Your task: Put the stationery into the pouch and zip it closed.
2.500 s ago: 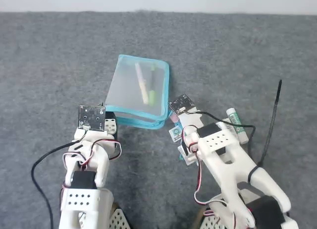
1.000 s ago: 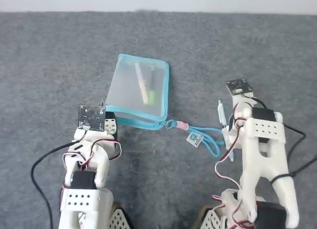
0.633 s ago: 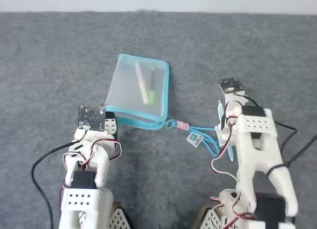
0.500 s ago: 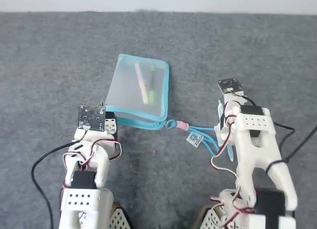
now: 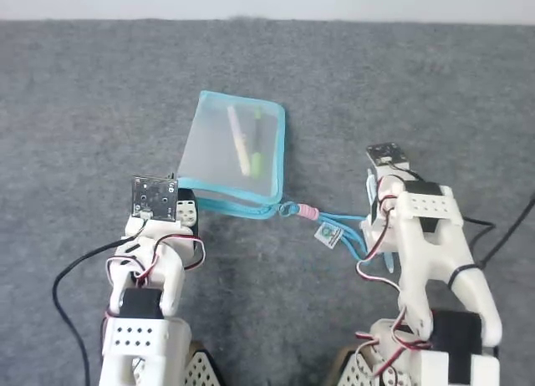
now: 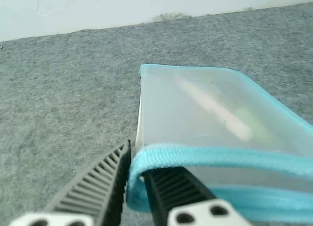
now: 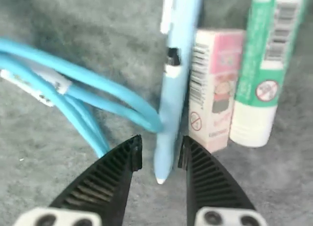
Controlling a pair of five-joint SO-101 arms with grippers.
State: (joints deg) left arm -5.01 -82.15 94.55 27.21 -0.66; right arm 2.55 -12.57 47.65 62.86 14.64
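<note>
Right gripper (image 7: 160,140) straddles the pen (image 7: 177,64) part-open, left gripper (image 6: 136,163) pinches the unzipped pouch (image 5: 219,156): 2 items inside, 3 outside.

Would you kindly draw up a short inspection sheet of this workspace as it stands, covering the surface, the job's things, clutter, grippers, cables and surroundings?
Surface: grey carpet-like mat, flat.
Job's things: translucent pouch with blue trim, two pens inside. Its blue cord trails toward the right arm. Light blue pen, pink box and green-and-white tube lie side by side outside the pouch.
Clutter: nothing seen.
Grippers: left gripper shut on the pouch's blue edge. Right gripper open, one finger on each side of the light blue pen's tip.
Cables: black cable beside the left arm, another beside the right.
Surroundings: pale wall behind the mat.
</note>
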